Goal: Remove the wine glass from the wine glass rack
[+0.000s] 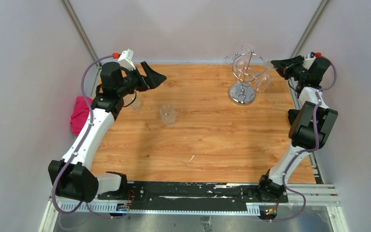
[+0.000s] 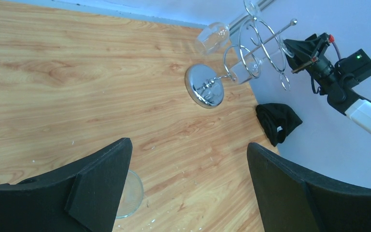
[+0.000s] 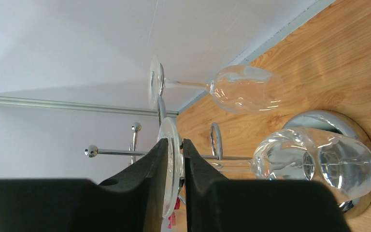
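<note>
The chrome wine glass rack [image 1: 244, 72] stands at the back right of the table on its round mirrored base [image 1: 242, 94]. It also shows in the left wrist view [image 2: 258, 46]. Two clear wine glasses hang upside down from its hooks. My right gripper [image 3: 176, 142] is slightly open around the flat foot of the nearer wine glass [image 3: 314, 162], whose stem sits in a hook. The second wine glass [image 3: 246, 88] hangs on the far side. In the top view my right gripper [image 1: 274, 64] is at the rack's right side. My left gripper [image 1: 155, 72] is open and empty, far left of the rack.
A clear glass [image 1: 167, 115] stands on the wooden table left of centre, and another [image 1: 135, 102] stands beside my left arm. A pink cloth [image 1: 79, 115] lies off the left edge. A black cloth [image 2: 278, 122] lies at the right edge.
</note>
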Controlling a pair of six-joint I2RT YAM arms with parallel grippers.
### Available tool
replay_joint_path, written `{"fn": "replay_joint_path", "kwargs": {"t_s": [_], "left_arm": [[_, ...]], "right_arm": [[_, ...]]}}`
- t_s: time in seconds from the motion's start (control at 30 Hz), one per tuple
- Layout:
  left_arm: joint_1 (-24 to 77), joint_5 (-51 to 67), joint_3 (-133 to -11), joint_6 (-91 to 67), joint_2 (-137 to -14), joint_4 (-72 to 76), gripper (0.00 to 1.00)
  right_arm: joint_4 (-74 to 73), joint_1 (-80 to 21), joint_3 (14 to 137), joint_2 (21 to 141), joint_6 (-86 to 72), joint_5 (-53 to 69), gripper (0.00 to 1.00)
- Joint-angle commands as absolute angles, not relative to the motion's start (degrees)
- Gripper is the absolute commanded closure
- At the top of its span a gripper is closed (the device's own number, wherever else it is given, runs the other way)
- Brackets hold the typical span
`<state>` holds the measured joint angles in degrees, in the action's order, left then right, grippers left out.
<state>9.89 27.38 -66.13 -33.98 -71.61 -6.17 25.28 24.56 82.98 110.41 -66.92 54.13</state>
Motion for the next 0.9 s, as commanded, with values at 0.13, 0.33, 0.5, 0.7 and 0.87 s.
{"fn": "replay_joint_path", "kwargs": {"t_s": [0.13,0.33,0.5,0.7,0.87], "left_arm": [[9.93,27.08,-66.71,-32.77,-70.41,-6.58,0.05],[9.93,26.99,-66.95,-32.83,-70.40,-6.64,0.05],[9.93,27.24,-66.97,-33.10,-70.61,-6.31,0.05],[9.93,27.15,-66.71,-33.09,-70.26,-6.24,0.05],[9.93,27.24,-66.63,-33.22,-70.23,-6.24,0.05]], "right_arm": [[28.58,26.34,82.37,107.63,-67.94,56.66,0.71],[28.83,27.23,80.24,106.56,-67.76,56.91,0.73],[29.31,27.51,79.74,106.16,-67.41,57.15,0.75],[27.08,27.51,81.26,106.90,-66.53,57.36,0.86],[26.76,27.51,80.71,107.55,-66.53,57.51,1.00]]}}
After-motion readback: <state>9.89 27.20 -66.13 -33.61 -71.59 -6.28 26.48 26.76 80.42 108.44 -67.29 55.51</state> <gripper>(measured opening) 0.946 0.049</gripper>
